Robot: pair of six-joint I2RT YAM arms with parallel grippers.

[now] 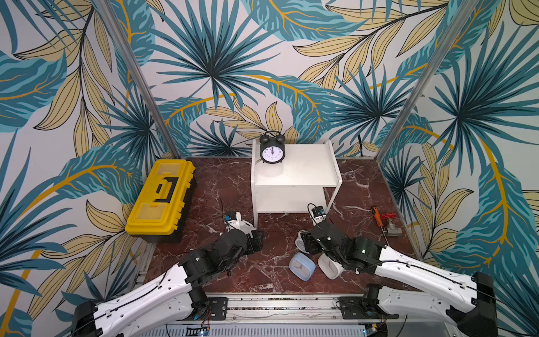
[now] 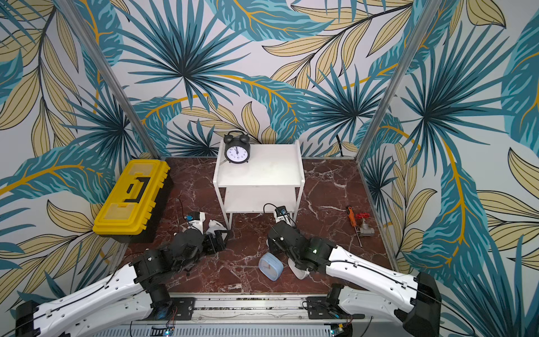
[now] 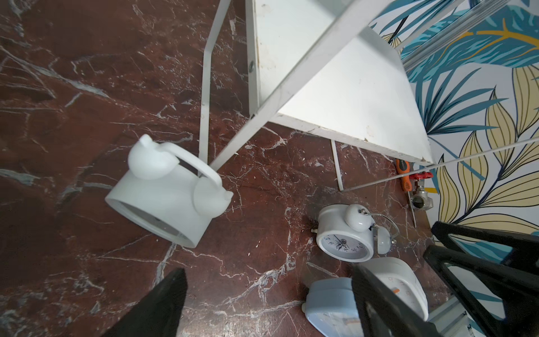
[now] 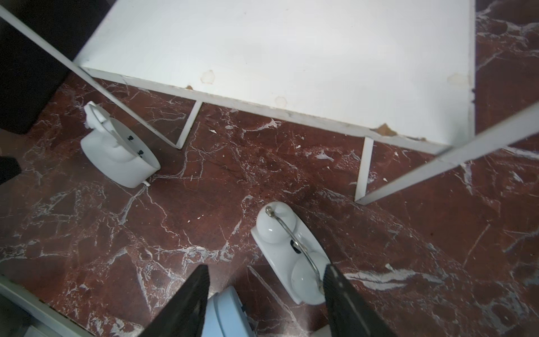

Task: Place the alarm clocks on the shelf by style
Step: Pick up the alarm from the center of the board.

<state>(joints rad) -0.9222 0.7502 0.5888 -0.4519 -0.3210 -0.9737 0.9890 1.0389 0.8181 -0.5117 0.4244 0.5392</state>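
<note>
Now, the black twin-bell clock stands on the top board of the shelf, at its back left corner. The other four are down on the bench. The white twin-bell clock with the white handle stands upright just beside the shelf's front left leg, and the left fingers are spread wide and empty near it. The right fingers hang parted over the white twin-bell clock with the wire handle, one finger right at a bell, gripping nothing. The light blue square clock and the white square clock lie side by side nearer the front edge.
</note>
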